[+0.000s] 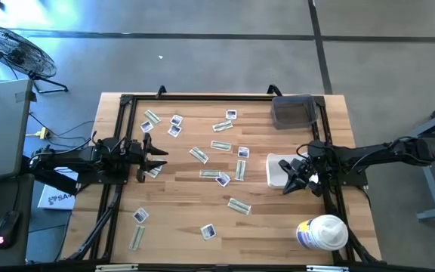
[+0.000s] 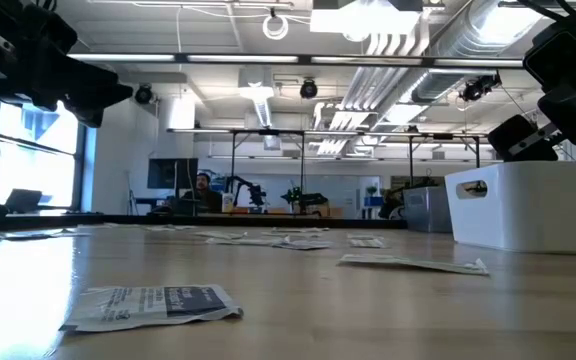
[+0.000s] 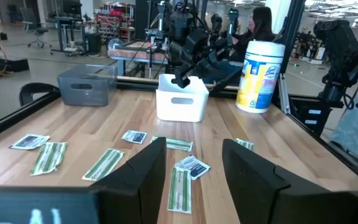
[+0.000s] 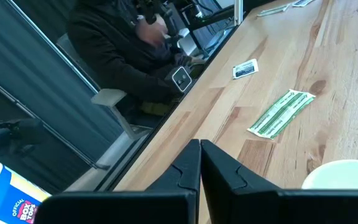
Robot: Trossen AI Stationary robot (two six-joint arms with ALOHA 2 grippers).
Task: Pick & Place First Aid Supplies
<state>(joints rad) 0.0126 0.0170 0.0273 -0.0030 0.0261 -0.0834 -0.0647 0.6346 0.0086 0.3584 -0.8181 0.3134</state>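
Note:
Many first aid packets lie flat and scattered on the wooden table: pale green strip wrappers (image 1: 239,205) and small white sachets with blue print (image 1: 208,231). My left gripper (image 1: 159,157) is open above the table's left side and holds nothing. In its wrist view (image 3: 194,149) a strip wrapper (image 3: 180,186) and a sachet (image 3: 191,167) lie on the table ahead of its fingers. My right gripper (image 1: 287,185) is shut, with nothing showing between its fingers (image 4: 201,149). It hovers at the near edge of the white bin (image 1: 276,170), whose rim shows in the right wrist view (image 4: 347,174).
A grey bin (image 1: 291,111) stands at the far right corner. A large white round tub with a yellow-blue label (image 1: 322,232) stands at the near right. A black frame runs along the table's edges (image 1: 127,102). A person sits beyond the table (image 3: 260,22).

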